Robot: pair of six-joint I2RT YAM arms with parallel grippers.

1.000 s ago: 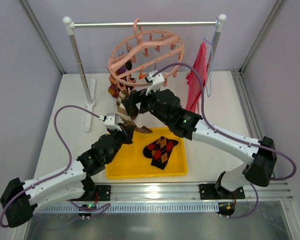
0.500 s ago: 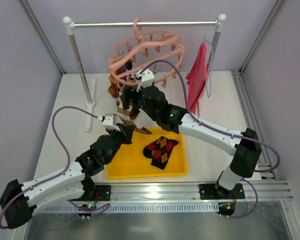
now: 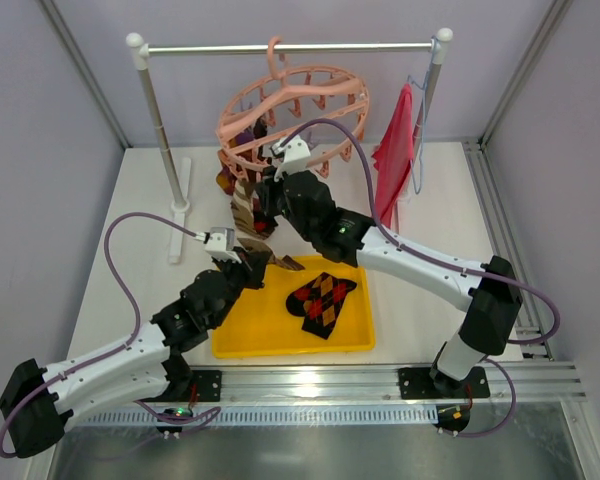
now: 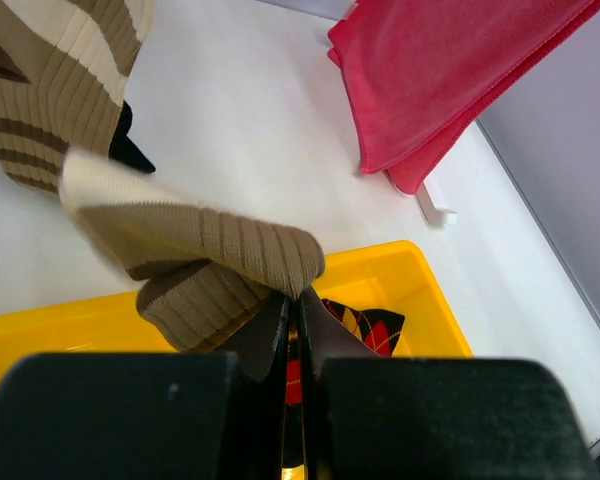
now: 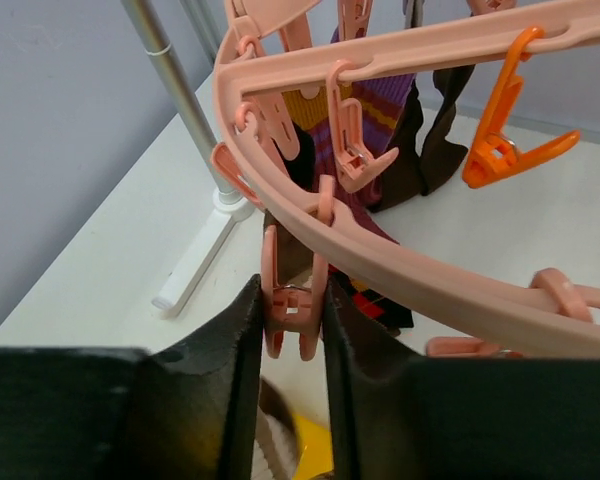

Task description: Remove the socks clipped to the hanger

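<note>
The salmon-pink ring hanger (image 3: 292,112) hangs from the rail by its hook. A brown-cream striped sock (image 3: 245,215) has come off a peg on its near rim and hangs loose from my left gripper (image 3: 263,262), which is shut on the sock's lower end (image 4: 205,245) over the tray. My right gripper (image 5: 292,320) is closed on the pink clip peg (image 5: 294,300) that held that sock, both pads touching it. A maroon-purple sock with yellow (image 5: 352,125) and a dark argyle sock (image 5: 380,300) stay clipped behind. Another argyle sock (image 3: 323,300) lies in the tray.
A yellow tray (image 3: 250,335) sits in front of the arms. A plain red cloth (image 3: 395,150) hangs on a thin wire hanger at the rail's right end. The rail's left post (image 3: 160,120) and white foot (image 3: 180,215) stand close by. An orange peg (image 5: 500,150) dangles from the ring.
My right gripper moved slightly down and sideways at the hanger's near rim and closed from wide open onto the peg. The left gripper kept its grip on the striped sock.
</note>
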